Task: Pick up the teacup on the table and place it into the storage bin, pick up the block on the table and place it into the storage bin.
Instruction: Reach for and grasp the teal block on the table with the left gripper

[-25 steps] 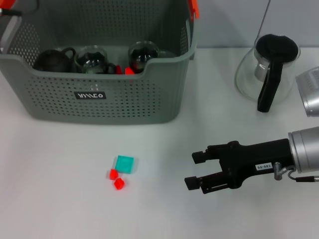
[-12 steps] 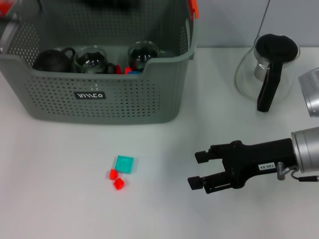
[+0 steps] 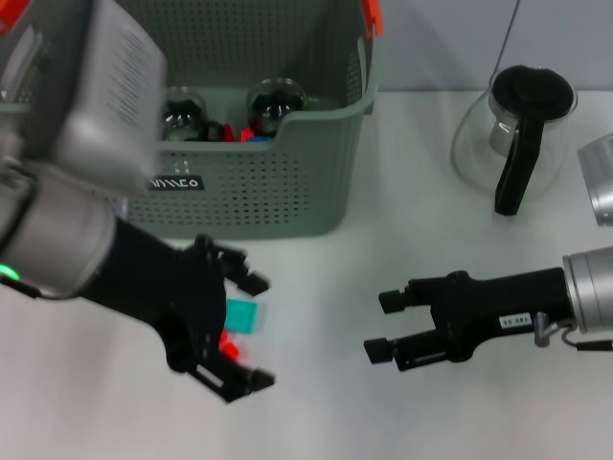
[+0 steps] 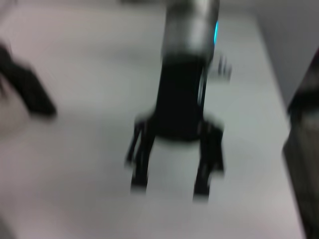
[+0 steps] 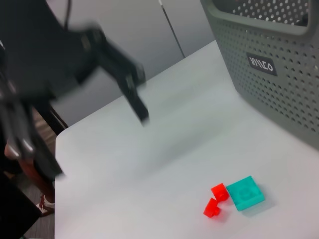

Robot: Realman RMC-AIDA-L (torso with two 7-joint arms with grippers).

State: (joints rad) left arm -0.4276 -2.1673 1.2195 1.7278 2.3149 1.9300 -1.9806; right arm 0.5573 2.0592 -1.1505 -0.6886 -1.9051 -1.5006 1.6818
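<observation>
Teacups [image 3: 276, 103] sit inside storage bin [image 3: 287, 192] (that half looks done). Blocks [image 3: 241, 315] lie on worktop [image 3: 316, 402] at bin's 6 o'clock, under spread left end effector [image 3: 241, 331]. Right end effector [image 3: 383, 326], spread, at 3 o'clock.

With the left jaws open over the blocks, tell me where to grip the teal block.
Grip the teal block across two opposite flat side faces, coming straight down from above. It lies flat on the table, low and square, so only its sides offer purchase. Two small red blocks sit close against one side; probably close on the faces away from them. The left gripper is open above it.
</observation>
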